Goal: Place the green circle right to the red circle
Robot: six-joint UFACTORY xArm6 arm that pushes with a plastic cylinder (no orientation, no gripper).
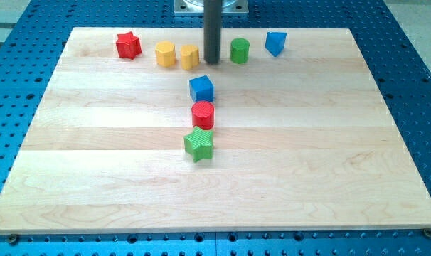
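The green circle [240, 50] stands near the board's top edge, right of centre. The red circle [203, 114] sits near the middle of the board, between a blue cube [201, 88] above it and a green star [199, 144] below it. My tip [213, 62] rests on the board just left of the green circle, between it and a yellow block [190, 56]. The green circle is well above and to the right of the red circle.
A red star [129, 45] lies at the top left. A yellow hexagon [165, 53] sits left of the other yellow block. A blue triangular block [275, 43] lies right of the green circle. The wooden board [343, 178] rests on a blue perforated table.
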